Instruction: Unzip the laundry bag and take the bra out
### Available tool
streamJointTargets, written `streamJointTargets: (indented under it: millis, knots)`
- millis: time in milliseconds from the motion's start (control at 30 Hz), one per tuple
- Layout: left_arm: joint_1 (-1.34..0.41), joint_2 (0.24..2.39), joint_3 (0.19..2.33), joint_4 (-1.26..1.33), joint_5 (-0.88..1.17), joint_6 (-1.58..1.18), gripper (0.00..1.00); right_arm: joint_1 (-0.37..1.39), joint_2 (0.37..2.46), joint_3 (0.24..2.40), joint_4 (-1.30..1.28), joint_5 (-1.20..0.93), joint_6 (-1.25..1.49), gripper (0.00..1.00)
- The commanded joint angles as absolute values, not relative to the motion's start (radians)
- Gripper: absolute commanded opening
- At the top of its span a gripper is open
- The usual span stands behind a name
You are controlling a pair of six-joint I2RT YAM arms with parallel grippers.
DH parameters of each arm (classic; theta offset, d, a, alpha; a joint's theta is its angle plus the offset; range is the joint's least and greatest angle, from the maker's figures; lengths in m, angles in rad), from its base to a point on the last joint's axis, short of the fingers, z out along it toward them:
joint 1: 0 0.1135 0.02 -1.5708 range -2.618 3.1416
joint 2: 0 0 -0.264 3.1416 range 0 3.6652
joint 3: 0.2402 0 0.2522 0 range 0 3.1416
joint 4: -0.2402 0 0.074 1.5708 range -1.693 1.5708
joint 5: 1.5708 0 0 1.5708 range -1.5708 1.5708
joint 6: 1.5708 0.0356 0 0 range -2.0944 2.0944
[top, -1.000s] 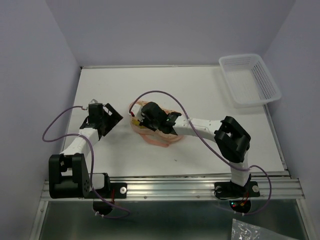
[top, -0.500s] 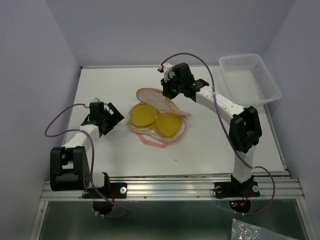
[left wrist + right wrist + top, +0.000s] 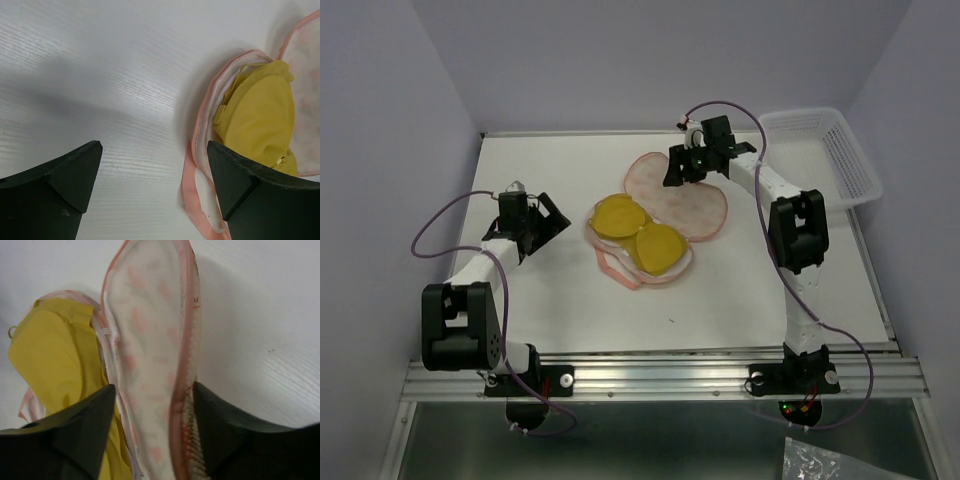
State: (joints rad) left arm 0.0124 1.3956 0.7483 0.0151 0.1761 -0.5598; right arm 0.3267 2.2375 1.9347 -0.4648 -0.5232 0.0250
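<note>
The pink laundry bag (image 3: 692,207) lies unzipped in the middle of the table, its upper half folded back to the far right with the pale mesh face up. In the lower half rests the mustard-yellow bra (image 3: 642,233), uncovered. My right gripper (image 3: 683,168) hovers at the far edge of the folded-back half. In the right wrist view its jaws (image 3: 154,385) stand open astride that half (image 3: 150,315), with the bra (image 3: 55,355) to their left. My left gripper (image 3: 546,222) is open and empty left of the bag; its wrist view (image 3: 154,145) shows the bra (image 3: 260,115) and pink trim (image 3: 192,165).
A white lattice basket (image 3: 815,160) stands at the back right corner. Purple cables loop over both arms. A wall runs along the table's far edge.
My right gripper has swung the bag's upper half up and over to the far right, uncovering the bra, and its jaws have gone from shut to open. The left arm has barely moved.
</note>
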Motion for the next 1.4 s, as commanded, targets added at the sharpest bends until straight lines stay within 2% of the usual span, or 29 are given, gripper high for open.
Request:
streamJointTargets:
  millis: [0,33,200,467,567,633,700,1133,1233,1267,1300,1333,1367]
  knots:
    - [0.006,1.39,0.787,0.038,0.19,-0.529,0.99,0.31,2.229,1.994,-0.48,-0.439,0.075,0.77]
    - [0.006,1.387,0.785,0.037,0.189,-0.529,0.99,0.31,2.211,1.984,-0.477,-0.345,0.068,1.0]
    - [0.006,1.358,0.776,0.037,0.176,-0.537,0.99,0.31,2.088,1.904,-0.463,-0.281,0.017,1.0]
    - [0.006,1.322,0.749,0.043,0.183,-0.552,0.99,0.483,1.905,1.643,-0.368,-0.199,-0.135,1.0]
    - [0.006,1.307,0.736,0.044,0.179,-0.56,0.99,0.547,1.917,1.606,-0.367,-0.157,-0.166,1.0]
    - [0.006,1.296,0.733,0.044,0.181,-0.566,0.99,0.621,1.943,1.6,-0.364,-0.009,-0.195,1.0]
    - [0.006,1.292,0.729,0.044,0.181,-0.568,0.99,0.634,1.966,1.611,-0.361,0.034,-0.181,1.0]
    - [-0.029,1.282,0.703,0.064,0.183,-0.566,0.99,0.689,2.102,1.614,-0.307,-0.121,-0.204,0.99]
    - [-0.029,1.289,0.696,0.071,0.186,-0.565,0.99,0.689,2.105,1.605,-0.307,-0.143,-0.203,0.9]
    - [-0.029,1.293,0.695,0.071,0.184,-0.565,0.99,0.689,2.106,1.603,-0.305,-0.164,-0.195,0.79]
    - [-0.029,1.293,0.695,0.071,0.184,-0.565,0.99,0.689,2.109,1.601,-0.305,-0.172,-0.19,0.74]
    - [-0.029,1.298,0.695,0.071,0.184,-0.565,0.99,0.689,2.111,1.603,-0.307,-0.181,-0.181,0.61]
    - [-0.029,1.301,0.693,0.072,0.186,-0.565,0.99,0.689,2.112,1.603,-0.307,-0.184,-0.178,0.56]
